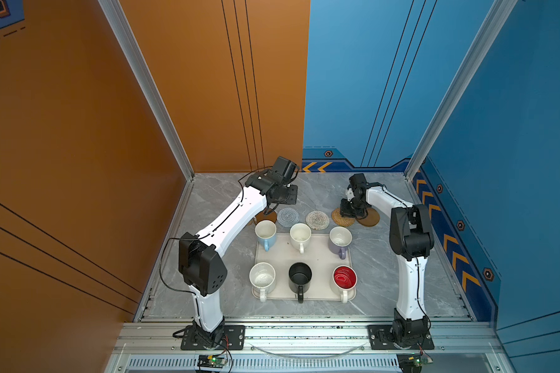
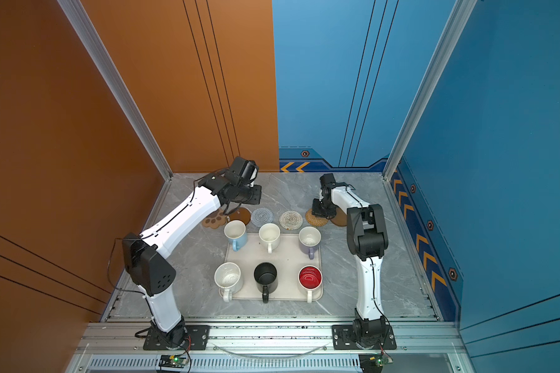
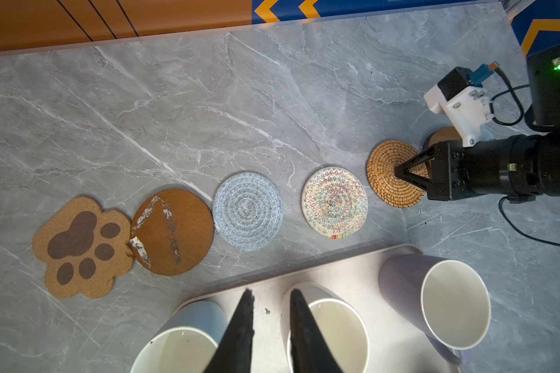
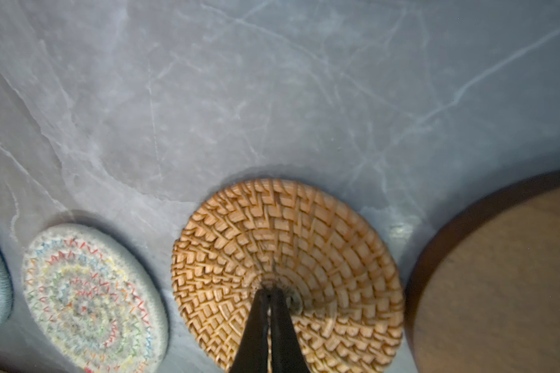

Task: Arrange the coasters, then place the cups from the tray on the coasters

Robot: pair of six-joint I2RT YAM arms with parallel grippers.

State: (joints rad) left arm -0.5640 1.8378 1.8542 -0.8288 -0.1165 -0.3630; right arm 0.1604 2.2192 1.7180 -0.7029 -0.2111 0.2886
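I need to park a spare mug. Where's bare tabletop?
Bare marble lies between the coaster row and the back wall, and between the tray and the front rail. Crowded: the narrow gap between coasters and tray; the right hand rests on the rattan coaster.

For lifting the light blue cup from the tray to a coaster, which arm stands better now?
Left. The left gripper hangs open above the tray's back row, beside the light blue cup. The right gripper is shut, its tips on the rattan coaster, farther from that cup.
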